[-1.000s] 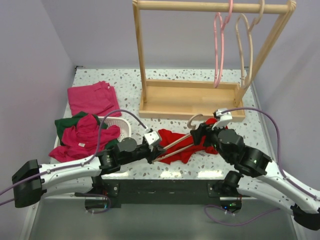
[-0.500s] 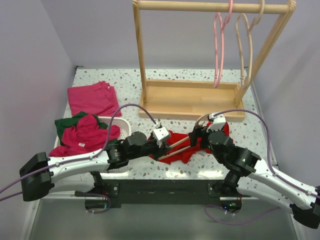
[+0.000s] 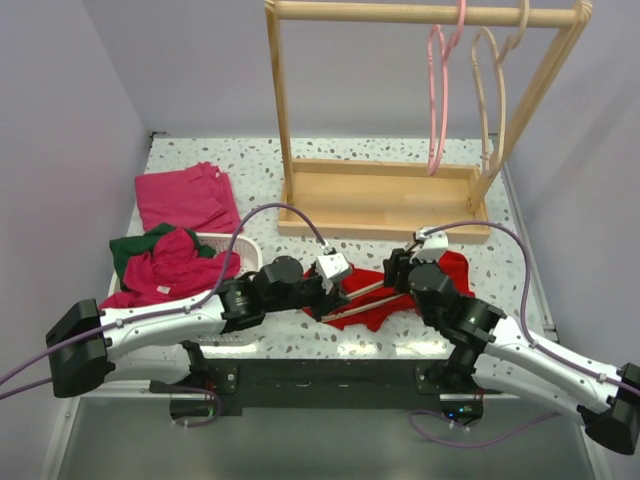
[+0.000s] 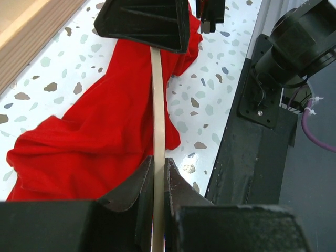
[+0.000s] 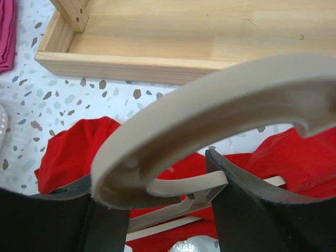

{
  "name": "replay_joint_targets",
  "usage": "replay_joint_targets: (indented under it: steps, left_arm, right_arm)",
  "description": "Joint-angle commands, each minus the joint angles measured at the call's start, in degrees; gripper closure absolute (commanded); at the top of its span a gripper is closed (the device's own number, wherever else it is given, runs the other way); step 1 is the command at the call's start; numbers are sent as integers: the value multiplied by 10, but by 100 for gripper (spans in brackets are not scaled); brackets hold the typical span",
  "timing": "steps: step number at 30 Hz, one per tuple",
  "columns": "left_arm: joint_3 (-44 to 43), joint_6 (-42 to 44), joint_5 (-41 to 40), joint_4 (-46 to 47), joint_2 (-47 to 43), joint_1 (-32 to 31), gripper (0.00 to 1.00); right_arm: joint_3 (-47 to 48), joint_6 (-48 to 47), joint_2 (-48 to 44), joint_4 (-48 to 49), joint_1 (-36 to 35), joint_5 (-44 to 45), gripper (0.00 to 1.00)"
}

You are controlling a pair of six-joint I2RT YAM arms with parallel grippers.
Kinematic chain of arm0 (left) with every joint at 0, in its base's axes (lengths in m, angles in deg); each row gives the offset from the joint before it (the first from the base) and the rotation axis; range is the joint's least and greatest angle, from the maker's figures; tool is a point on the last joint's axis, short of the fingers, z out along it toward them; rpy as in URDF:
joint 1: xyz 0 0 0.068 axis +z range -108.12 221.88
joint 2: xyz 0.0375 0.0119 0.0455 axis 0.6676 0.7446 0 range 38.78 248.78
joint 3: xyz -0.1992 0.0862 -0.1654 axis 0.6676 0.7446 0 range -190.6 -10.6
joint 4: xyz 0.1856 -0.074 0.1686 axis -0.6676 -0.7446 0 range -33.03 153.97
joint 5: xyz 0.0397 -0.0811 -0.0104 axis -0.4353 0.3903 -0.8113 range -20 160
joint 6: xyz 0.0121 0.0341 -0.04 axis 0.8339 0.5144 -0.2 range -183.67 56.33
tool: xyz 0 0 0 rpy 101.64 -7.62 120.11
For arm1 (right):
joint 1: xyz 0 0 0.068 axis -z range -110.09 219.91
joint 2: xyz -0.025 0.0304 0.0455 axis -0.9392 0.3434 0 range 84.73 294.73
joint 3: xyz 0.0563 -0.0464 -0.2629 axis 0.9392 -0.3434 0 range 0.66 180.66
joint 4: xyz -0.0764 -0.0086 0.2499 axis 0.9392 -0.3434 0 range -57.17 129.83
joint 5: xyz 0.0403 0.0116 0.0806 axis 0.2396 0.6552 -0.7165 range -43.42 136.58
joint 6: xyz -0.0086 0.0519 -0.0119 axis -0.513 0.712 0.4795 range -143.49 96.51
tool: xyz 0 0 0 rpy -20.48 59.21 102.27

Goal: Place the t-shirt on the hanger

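One speckled desk (image 3: 480, 170) is carrying everything. At its far side one wooden rack (image 3: 280, 100) is standing, and two hangers are hanging from its rail: a pink hanger (image 3: 437, 100) and a pale hanger (image 3: 490, 90).

One magenta garment (image 3: 185, 198) is lying flat on the left. One white basket (image 3: 245, 250) is showing only part of its rim under a green garment (image 3: 130, 250) and another pink garment (image 3: 170, 270).

The single red t-shirt (image 4: 94, 131) is lying crumpled on the desk's near edge between the two arms, which are partly covering it from above. The third hanger, the wooden hanger (image 4: 157, 105), is held up over the red cloth, its ends hidden.

The left gripper (image 4: 159, 165) is clenching its jaws on the hanger's thin bar. The right gripper (image 5: 157, 184) is closing on the hanger at its curved hook.
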Motion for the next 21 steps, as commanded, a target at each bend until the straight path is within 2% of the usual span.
replay_joint_targets:
  steps: [1,2,5,6,8,9,11,14,15,16,17,18,20,21]
  left_arm:
    - [-29,6,20,7,-1,0,100]
    - [-30,4,20,8,1,0,100]
    - [-33,1,20,11,3,0,100]
    - [-37,-1,20,11,5,0,100]
    - [-40,-6,11,12,7,0,100]
    - [-43,-10,8,12,6,0,99]
    - [-47,-17,-3,12,7,0,98]
    - [-59,-37,-33,1,3,0,84]
    - [-68,-45,-47,-4,-2,0,72]
    - [-73,-70,-73,-21,-6,0,67]
    - [-82,-86,-134,-35,-11,0,61]
    - [-87,-121,-167,-60,-22,1,51]
    - [-99,-162,-238,-100,-37,12,48]
    - [-101,-191,-234,-120,-41,43,47]
  right_arm:
    - [-28,20,-36,50,3,15,46]
    - [-31,22,-41,49,3,15,53]
    - [-47,28,-66,49,2,11,63]
    - [-53,28,-73,50,3,9,71]
    - [-57,28,-89,48,3,9,77]
    - [-61,26,-94,48,3,9,85]
    - [-65,27,-101,47,3,9,89]
    - [-75,27,-115,47,3,7,96]
    - [-81,28,-122,46,3,7,96]
    - [-83,28,-126,48,3,5,98]
    - [-89,27,-131,51,3,3,98]
    - [-94,27,-142,53,3,2,99]
    - [-99,21,-152,56,3,-8,100]
    - [-102,17,-160,59,3,-12,100]
